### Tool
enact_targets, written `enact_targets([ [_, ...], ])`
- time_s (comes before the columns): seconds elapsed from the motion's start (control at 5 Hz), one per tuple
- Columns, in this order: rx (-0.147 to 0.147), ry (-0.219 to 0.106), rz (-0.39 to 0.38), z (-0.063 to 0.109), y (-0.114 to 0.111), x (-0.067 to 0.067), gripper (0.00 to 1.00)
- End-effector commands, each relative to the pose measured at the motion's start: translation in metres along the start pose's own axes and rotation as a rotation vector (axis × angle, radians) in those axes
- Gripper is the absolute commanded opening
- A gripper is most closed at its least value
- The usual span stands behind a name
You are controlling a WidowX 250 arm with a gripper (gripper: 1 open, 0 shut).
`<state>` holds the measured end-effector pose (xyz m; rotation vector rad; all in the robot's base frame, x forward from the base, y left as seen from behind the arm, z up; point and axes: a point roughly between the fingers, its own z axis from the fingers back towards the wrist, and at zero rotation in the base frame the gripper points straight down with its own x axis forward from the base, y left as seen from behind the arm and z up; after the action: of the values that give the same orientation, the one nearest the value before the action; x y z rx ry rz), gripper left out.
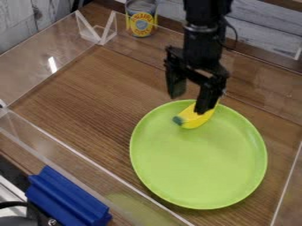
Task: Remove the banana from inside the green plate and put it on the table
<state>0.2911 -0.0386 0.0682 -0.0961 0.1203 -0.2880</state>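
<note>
Camera view: the robot arm (203,18) is reaching down from the top edge, its gripper (190,92) hanging over the far edge of the green plate (199,163).
Gripper: its two dark fingers are standing wide apart, the right one in front of the banana's far part, the left one off to its far left; whether either is touching the fruit cannot be told, and no grip is showing.
Banana: the yellow toy (195,116) is lying inside the green plate at its far edge, its green tip pointing toward the near left; its other end is being partly hidden by the gripper.
Green plate: the round lime dish is resting flat, with its shallow rim facing up.
Table: the brown wood-grain top (83,97) is supporting the green plate and spreading out widely to its left.
Can: a silver and yellow can (141,18) is standing beyond the green plate, toward the far left; markings are showing on its side, but they are too small to read.
Blue block: a ridged blue piece (66,199) is sitting to the near left of the green plate, at the picture's lower left; no writing on it can be read.
Clear wall: a transparent panel (71,159) is running along the table's edge, between the blue block and the green plate.
</note>
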Motion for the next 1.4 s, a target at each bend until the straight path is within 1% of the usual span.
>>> enact_targets([
  [0.0, 0.017, -0.041, -0.035, 0.005, -0.004, 0.006, 1.0],
  [0.4, 0.019, -0.048, -0.058, -0.005, -0.004, 0.011, 1.0],
  [1.2, 0.038, -0.065, -0.168, -0.015, 0.002, 0.024, 1.0],
])
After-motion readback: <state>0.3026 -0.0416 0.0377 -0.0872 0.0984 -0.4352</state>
